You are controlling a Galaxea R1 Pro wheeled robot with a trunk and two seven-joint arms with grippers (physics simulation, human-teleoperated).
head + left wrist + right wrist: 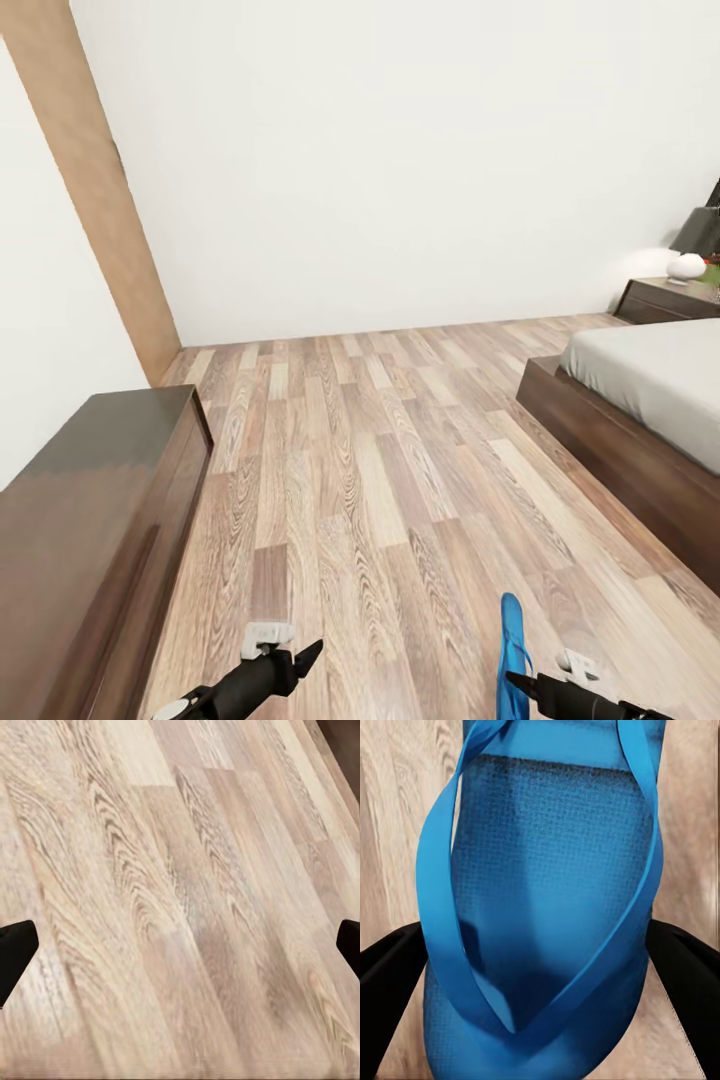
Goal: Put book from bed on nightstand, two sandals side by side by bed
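Blue and thin, a flat foam-like sandal [547, 907] with a Y-shaped strap sits between the right gripper's [522, 682] black fingers [390, 982], pressed to both edges, low over the wood-plank floor [380, 470] near the off-white bed [650, 390]. It looks light and bendable; gripping across the sole suits it. The left gripper [312, 652] hangs wide open, empty. No containers appear.
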